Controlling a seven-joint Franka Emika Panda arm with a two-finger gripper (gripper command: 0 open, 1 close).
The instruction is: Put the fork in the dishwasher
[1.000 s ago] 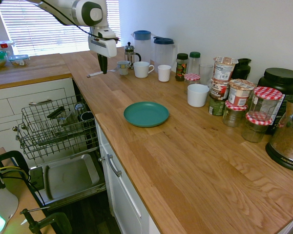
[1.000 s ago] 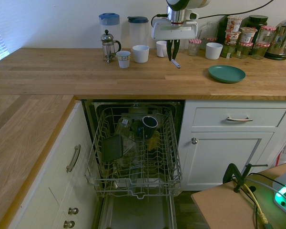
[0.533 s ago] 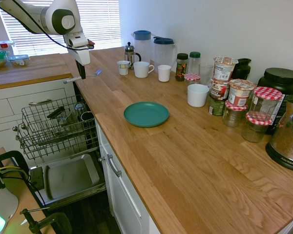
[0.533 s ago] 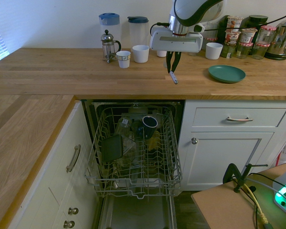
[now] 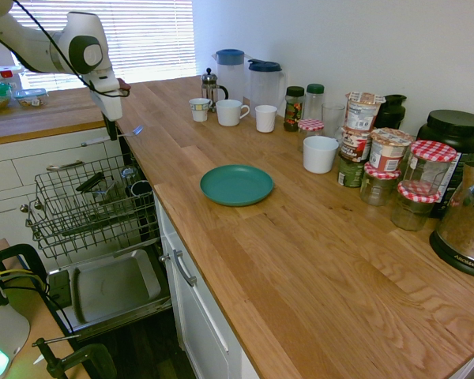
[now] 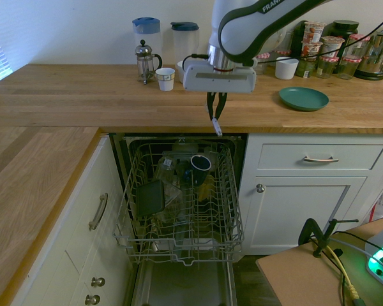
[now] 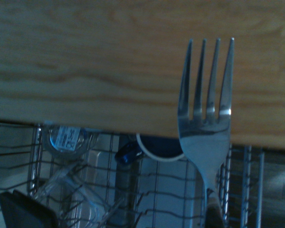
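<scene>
Fingers (image 5: 110, 130): clamped on fork (image 5: 133, 133), 1st ext. view; fork held approx. level, tines toward counter (image 5: 245, 260). Risk: tines catching counter edge if we lowered too soon. 2nd ext. view: fork by counter's front edge, above dishwasher rack (image 6: 179, 245); we risked a drop through wires w/ a loose grip. Wood counter, kitchen, window blinds (image 5: 118, 39). Wrist view: blue mug (image 7: 161, 147) in rack, poss. snag.

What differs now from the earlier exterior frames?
The pincer, shut on the fork, has carried it from above the wooden countertop toward the dishwasher, to the counter's edge by the wire dish rack. Nothing was newly gripped or released. The teal plate, French press and rack stayed put.
</scene>
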